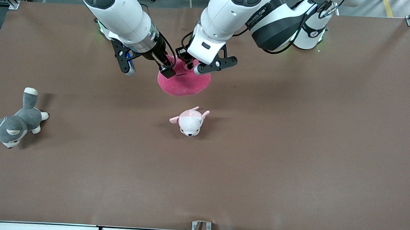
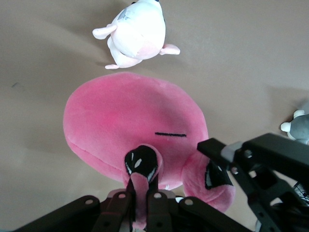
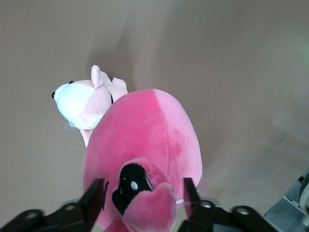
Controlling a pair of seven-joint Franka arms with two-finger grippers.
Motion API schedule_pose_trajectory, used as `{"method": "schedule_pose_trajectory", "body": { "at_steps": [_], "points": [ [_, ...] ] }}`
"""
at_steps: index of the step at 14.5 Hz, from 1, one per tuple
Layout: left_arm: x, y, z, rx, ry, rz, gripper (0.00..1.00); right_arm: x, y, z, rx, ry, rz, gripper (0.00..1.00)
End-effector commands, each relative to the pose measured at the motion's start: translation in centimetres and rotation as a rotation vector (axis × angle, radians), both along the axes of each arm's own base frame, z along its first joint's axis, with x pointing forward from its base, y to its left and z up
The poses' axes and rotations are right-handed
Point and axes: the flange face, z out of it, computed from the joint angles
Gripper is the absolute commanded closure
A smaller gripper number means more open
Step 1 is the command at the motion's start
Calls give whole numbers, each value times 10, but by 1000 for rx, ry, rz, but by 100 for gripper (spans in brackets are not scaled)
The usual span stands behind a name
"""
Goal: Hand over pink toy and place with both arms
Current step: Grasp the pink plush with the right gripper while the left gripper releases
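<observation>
The pink toy hangs by the top of its head between the two arms, high over the table near the arms' bases. My left gripper is shut on one small pink ear of it, and the left wrist view shows the pinch beside a black eye. My right gripper is open, its jaws standing either side of the toy's other ear and eye without touching. The toy's round body shows in both wrist views. Its underside does not touch the table.
A pale pink-and-white puppy plush lies on the brown table, just nearer to the front camera than the toy. A grey-and-white husky plush lies at the right arm's end of the table.
</observation>
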Motion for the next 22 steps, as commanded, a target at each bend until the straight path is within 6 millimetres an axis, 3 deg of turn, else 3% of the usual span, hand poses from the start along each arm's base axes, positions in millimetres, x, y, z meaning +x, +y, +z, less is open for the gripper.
{"method": "schedule_pose_trajectory", "body": {
  "at_steps": [1, 8, 9, 10, 11, 14, 17, 22],
  "points": [
    [-1, -1, 8, -2, 1, 15, 100, -2, -5, 1, 3, -1, 3, 99],
    [0, 0, 9, -3, 0, 18, 98, 8, -18, 4, 10, -14, 8, 100],
    [-1, 0, 11, -6, -4, 19, 90, 10, -22, 4, 12, -16, 6, 100],
    [1, 4, 13, -6, -6, 23, 56, 12, -25, 5, 14, -17, 9, 100],
    [1, 7, 16, 0, -19, 23, 1, 12, -25, 5, 17, -21, 19, 100],
    [-8, 7, 29, 10, -60, 14, 0, 25, -46, -2, 17, -28, 45, 100],
    [-14, 24, 46, 48, -57, 4, 0, 52, -99, -22, -24, -55, 84, 100],
    [-18, 97, 82, 206, -80, -117, 0, 77, -201, -77, -6, -40, 173, 100]
  ]
}}
